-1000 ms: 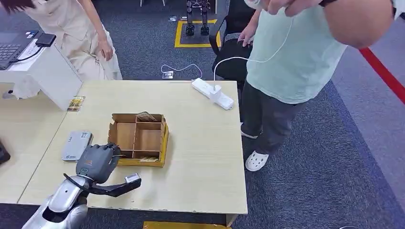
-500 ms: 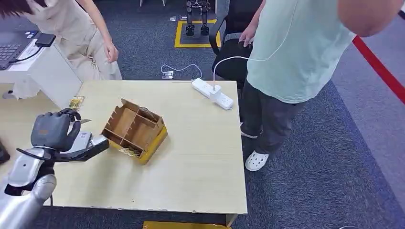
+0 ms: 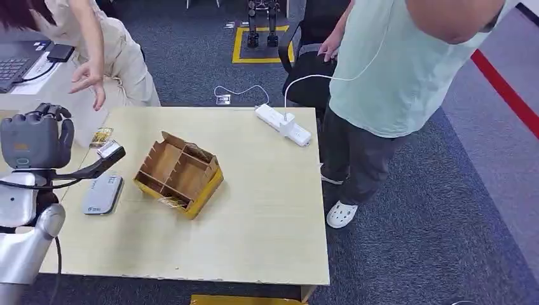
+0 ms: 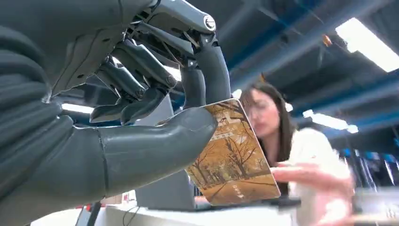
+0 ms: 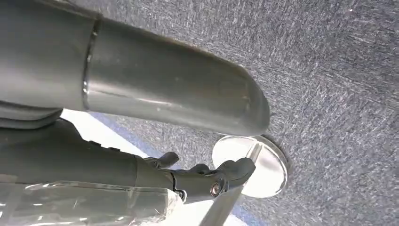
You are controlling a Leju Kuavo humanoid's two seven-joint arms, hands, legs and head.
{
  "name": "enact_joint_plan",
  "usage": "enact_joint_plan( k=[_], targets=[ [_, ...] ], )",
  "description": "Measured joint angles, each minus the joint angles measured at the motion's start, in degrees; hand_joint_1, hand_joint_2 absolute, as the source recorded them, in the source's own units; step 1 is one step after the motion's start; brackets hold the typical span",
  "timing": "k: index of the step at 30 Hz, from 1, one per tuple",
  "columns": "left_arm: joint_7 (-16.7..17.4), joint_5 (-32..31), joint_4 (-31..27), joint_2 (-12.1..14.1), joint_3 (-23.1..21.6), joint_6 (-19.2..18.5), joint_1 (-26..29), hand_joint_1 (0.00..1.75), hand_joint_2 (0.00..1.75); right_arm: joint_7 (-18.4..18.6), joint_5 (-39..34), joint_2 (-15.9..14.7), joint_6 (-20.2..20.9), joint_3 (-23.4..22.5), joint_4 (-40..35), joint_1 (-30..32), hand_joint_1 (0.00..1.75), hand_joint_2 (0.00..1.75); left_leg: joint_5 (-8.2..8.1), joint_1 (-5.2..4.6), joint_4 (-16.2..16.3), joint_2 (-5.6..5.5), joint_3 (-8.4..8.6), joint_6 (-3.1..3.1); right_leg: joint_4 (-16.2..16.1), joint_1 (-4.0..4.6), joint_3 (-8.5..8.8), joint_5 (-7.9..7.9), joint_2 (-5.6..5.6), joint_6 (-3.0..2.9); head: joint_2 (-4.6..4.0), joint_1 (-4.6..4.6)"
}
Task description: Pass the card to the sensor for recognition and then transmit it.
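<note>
Left hand: the robot's left hand (image 3: 35,141) is raised at the far left, above the near left part of the table. In the left wrist view the thick thumb (image 4: 155,146) presses a card against the dark fingers (image 4: 211,70), so the hand (image 4: 117,117) pinches the card.
Card: the card (image 4: 233,160) is printed with autumn trees in yellow and orange and sticks out past the fingertips, tilted. From the head view it cannot be made out in the hand.
Person on the left: a person in pale clothes (image 3: 121,51) stands beyond the table's far left corner, one hand (image 3: 89,79) lowered toward the robot's raised hand, apart from it.
Sensor: a flat grey device (image 3: 102,194) lies on the table near its left edge, just beside the robot's forearm.
Second card: a small printed card (image 3: 101,136) lies on the table near its far left corner.
Table: a pale wooden table (image 3: 267,222) fills the middle of the head view.
Box: an open cardboard box with dividers (image 3: 178,173) sits left of centre, turned at an angle, to the right of the grey device.
Power strip: a white power strip (image 3: 283,124) lies at the table's far right edge.
Person on the right: a person in a light green shirt (image 3: 407,70) stands just beside the table's right side.
Right hand: in the right wrist view the right hand (image 5: 197,176) hangs over grey carpet, fully open; I cannot tell whether it holds anything.
</note>
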Motion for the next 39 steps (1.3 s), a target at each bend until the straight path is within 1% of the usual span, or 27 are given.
enact_joint_plan(
  k=[2, 4, 7, 12, 13, 14, 22, 30, 32, 35, 37, 39],
  targets=[
    [0.07, -0.78, 2.13, -1.28, 0.00, 1.72, -1.49, 1.75, 1.75, 0.00, 0.13, 0.07, -0.09, -0.02, -0.02, -0.13, 0.00, 0.00, 0.00, 0.00, 0.00, 0.00, 0.01, 0.00, 0.00, 0.00, 0.00, 0.02, 0.01, -0.01, 0.00, -0.02],
    [0.07, -1.24, 3.60, -2.43, 0.00, 2.33, -2.65, 1.75, 1.75, -0.02, 0.04, 0.11, -0.13, -0.02, -0.09, -0.18, 0.00, 0.00, 0.00, 0.00, 0.00, 0.00, 0.00, 0.00, 0.00, 0.00, 0.00, 0.02, 0.00, -0.01, 0.00, 0.00],
    [0.04, -1.48, 5.17, -3.87, 0.00, 2.79, -3.85, 1.75, 1.75, -0.02, -0.11, 0.15, -0.15, -0.20, -0.15, -0.20, 0.00, 0.00, 0.00, 0.00, 0.00, 0.00, 0.00, 0.00, 0.00, 0.00, 0.00, 0.02, 0.01, -0.01, 0.00, 0.00],
    [0.04, -1.48, 6.93, -5.44, 0.00, 2.86, -4.61, 1.75, 1.75, -0.02, -0.13, 0.31, -0.17, -0.59, -0.15, -0.15, 0.00, 0.00, 0.00, 0.00, 0.00, 0.02, -0.01, 0.00, 0.00, 0.00, -0.03, 0.01, 0.04, 0.00, 0.00, 0.00],
    [0.04, -1.48, 7.17, -5.72, 0.00, 2.86, -4.70, 1.48, 1.75, -0.02, -0.13, 0.33, -0.17, -0.59, -0.15, -0.15, 0.00, 0.00, -0.01, 0.00, 0.00, 0.02, -0.01, 0.00, 0.00, 0.00, -0.04, 0.01, 0.05, 0.00, 0.00, 0.00],
    [0.04, -1.48, 7.43, -5.92, 0.00, 2.86, -4.83, 0.00, 1.75, -0.02, -0.15, 0.33, -0.17, -0.61, -0.15, -0.12, 0.00, 0.00, -0.01, 0.00, 0.00, 0.02, -0.01, 0.00, 0.00, 0.00, -0.04, 0.01, 0.05, 0.00, 0.00, 0.00],
    [-0.04, -2.03, 9.48, -7.43, -0.13, 2.92, -5.80, 0.00, 1.75, 0.50, -0.04, 0.50, -0.15, -0.85, -0.15, -0.04, 0.00, 0.00, -0.01, 0.00, 0.00, 0.02, -0.02, 0.00, -0.01, 0.00, -0.05, 0.01, 0.05, 0.00, 0.00, 0.02],
    [-0.02, -2.12, 11.01, -7.41, -0.22, 2.79, -6.59, 0.00, 1.75, 0.48, -0.02, 0.52, -0.15, -0.98, -0.15, -0.02, 0.00, 0.00, 0.00, 0.00, 0.00, 0.02, -0.02, 0.00, 0.00, 0.00, -0.05, 0.01, 0.05, 0.00, 0.00, 0.00],
    [0.92, -2.93, 11.49, -7.36, -0.22, 2.25, -6.76, 0.00, 1.75, 0.48, 0.15, 0.52, -0.11, -0.98, -0.15, -0.03, 0.00, 0.00, 0.00, 0.00, 0.00, 0.02, -0.03, 0.00, 0.01, 0.00, -0.04, 0.01, 0.05, 0.00, 0.00, 0.00],
    [3.52, -5.18, 14.52, -5.85, -0.20, 0.89, -7.39, 0.00, 1.75, 0.39, 0.52, 0.52, 0.04, -0.98, -0.15, -0.04, 0.00, 0.00, 0.00, 0.00, -0.01, 0.07, -0.04, 0.00, 0.03, 0.00, -0.05, 0.01, 0.11, 0.00, 0.00, 0.00],
    [4.59, -5.75, 18.01, -3.95, 0.20, 1.81, -7.63, 0.00, 1.75, 0.42, 0.98, 0.52, 0.20, -0.98, -0.15, -0.05, 0.00, 0.00, -0.01, 0.01, -0.03, 0.14, -0.05, 0.00, 0.07, 0.01, -0.07, 0.01, 0.19, -0.01, 0.00, -0.02],
    [4.94, -5.03, 22.34, -1.43, 1.70, 3.47, -7.59, 0.00, 1.75, 0.52, 1.29, 0.52, 0.20, -1.03, -0.15, -0.06, 0.00, 0.00, -0.01, 0.02, -0.05, 0.27, -0.03, -0.01, 0.10, 0.02, -0.10, 0.00, 0.32, -0.03, 0.00, -0.02]
  ],
)
